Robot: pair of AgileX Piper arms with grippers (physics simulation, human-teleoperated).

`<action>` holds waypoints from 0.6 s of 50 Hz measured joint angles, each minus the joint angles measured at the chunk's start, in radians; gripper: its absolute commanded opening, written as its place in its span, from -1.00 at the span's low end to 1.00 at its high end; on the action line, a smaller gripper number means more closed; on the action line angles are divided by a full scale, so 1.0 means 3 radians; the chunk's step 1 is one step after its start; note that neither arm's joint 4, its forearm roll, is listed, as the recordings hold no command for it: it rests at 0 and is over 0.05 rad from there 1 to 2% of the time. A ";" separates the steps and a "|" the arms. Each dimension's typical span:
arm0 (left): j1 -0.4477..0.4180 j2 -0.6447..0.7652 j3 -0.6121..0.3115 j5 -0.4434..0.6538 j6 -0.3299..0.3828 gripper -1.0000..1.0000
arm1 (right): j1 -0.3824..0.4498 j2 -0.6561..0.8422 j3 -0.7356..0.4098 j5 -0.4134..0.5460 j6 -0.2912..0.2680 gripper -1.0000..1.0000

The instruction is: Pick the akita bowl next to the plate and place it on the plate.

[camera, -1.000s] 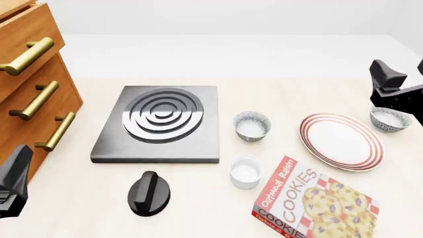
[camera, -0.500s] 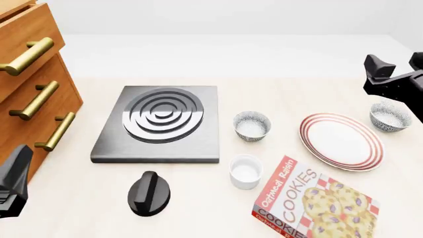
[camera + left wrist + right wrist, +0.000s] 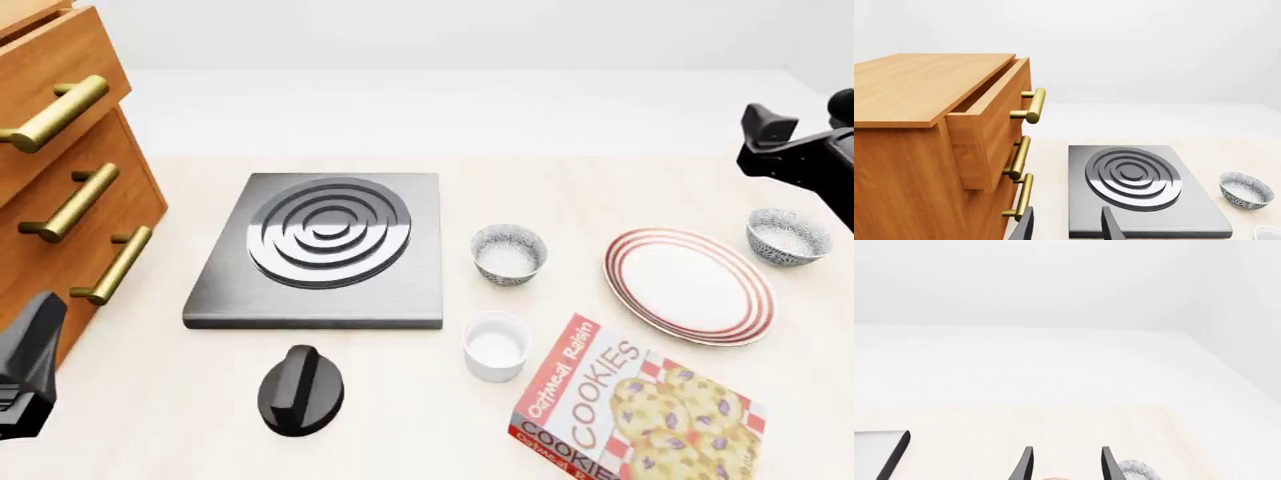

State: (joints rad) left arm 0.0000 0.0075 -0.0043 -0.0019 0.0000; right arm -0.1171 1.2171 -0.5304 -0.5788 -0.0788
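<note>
While my left fingers [image 3: 1066, 227] hang apart and idle at the near corner of the desk [image 3: 160, 400], by the wooden drawers [image 3: 67, 180], my right fingers [image 3: 1064, 465] have the job. Nearest to me lie the cookie box [image 3: 627, 415], the black knob [image 3: 300, 390] and the plain white cup [image 3: 495, 345]; I think none of them are in my way. A bit further off is the plate [image 3: 690, 285] with its red rings, and nothing is on it yet. The akita bowl [image 3: 786, 236] I want sits just beside the plate's far right edge, upright on the desk. The other speckled bowl [image 3: 509, 252] sits on the plate's left side with a bigger gap, close to the stove plate [image 3: 320, 250], so I leave that one alone. My right fingers are apart and hold nothing, up in the air above and a little behind my bowl. To do this well, I think I should come straight down with one finger inside the bowl and one outside, pinch the rim gently, and not bump the plate. If I squeeze off to one side, the bowl may tip or slide away.
</note>
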 measured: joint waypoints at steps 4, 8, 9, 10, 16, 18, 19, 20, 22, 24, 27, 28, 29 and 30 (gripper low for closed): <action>0.0000 0.0000 0.0000 0.0000 0.0000 1.00 | -0.0020 0.0036 -0.0035 0.0019 0.0013 1.00; 0.0000 0.0000 0.0000 0.0000 0.0000 1.00 | -0.0039 0.0069 -0.0065 0.0036 0.0026 1.00; 0.0000 0.0000 0.0000 0.0000 0.0000 1.00 | -0.0044 0.0077 -0.0073 0.0040 0.0030 1.00; 0.0000 0.0000 0.0000 0.0000 0.0000 1.00 | -0.0048 0.0085 -0.0079 0.0043 0.0033 1.00; 0.0000 0.0000 0.0000 0.0000 0.0000 1.00 | -0.0076 0.0132 -0.0126 0.0070 0.0054 1.00; 0.0000 0.0000 0.0000 0.0000 0.0000 1.00 | -0.0087 0.0146 -0.0144 0.0081 0.0063 1.00; 0.0000 0.0000 0.0000 0.0000 0.0000 1.00 | -0.0093 0.0154 -0.0152 0.0087 0.0067 1.00; 0.0000 0.0000 0.0000 0.0000 0.0000 1.00 | -0.0098 0.0162 -0.0161 0.0092 0.0071 1.00; 0.0000 0.0000 0.0000 0.0000 0.0000 1.00 | -0.0111 0.0178 -0.0178 0.0101 0.0080 1.00; 0.0000 0.0000 0.0000 0.0000 0.0000 1.00 | -0.0125 0.0195 -0.0194 0.0108 0.0088 1.00; 0.0000 0.0000 0.0000 0.0000 0.0000 1.00 | -0.0147 0.0222 -0.0218 0.0118 0.0101 1.00; 0.0000 0.0000 0.0000 0.0000 0.0000 1.00 | -0.0154 0.0231 -0.0225 0.0121 0.0106 1.00; 0.0000 0.0000 0.0000 0.0000 0.0000 1.00 | -0.0163 0.0242 -0.0233 0.0123 0.0111 1.00; 0.0000 0.0000 0.0000 0.0000 0.0000 1.00 | -0.0172 0.0254 -0.0241 0.0125 0.0116 1.00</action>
State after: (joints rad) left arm 0.0000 0.0075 -0.0043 -0.0019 0.0000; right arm -0.1687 1.2932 -0.6027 -0.5414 -0.0441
